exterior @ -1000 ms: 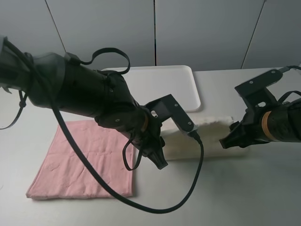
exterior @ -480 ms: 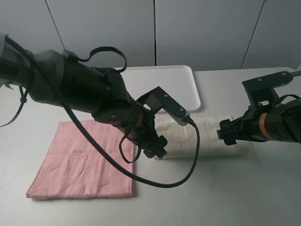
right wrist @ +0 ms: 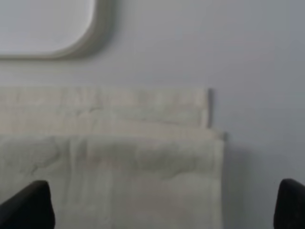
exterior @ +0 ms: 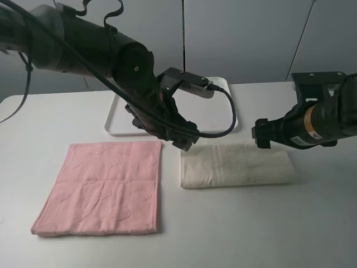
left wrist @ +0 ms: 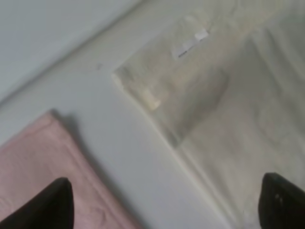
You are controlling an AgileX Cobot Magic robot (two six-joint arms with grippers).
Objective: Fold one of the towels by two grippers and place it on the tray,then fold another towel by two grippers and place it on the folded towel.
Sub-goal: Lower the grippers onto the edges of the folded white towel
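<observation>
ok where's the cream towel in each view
exterior high: cream towel in front of the tray, right of the pink towel.
left wrist: one end, beside the pink towel.
right wrist: other end, near the tray corner.
landmark: tray, seen in exterior and right wrist.

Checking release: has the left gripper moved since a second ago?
Yes. The left gripper moved from the near edge of the cream towel toward the tray.

Matte black throughout. The bulky left arm point(exterior: 83, 42) trails looping black cables point(exterior: 232, 110), with a boxy bracket point(exterior: 187, 88) above the left claw point(exterior: 186, 143). An orange band point(exterior: 308, 124) rings the wrist behind the right claw point(exterior: 261, 134).
</observation>
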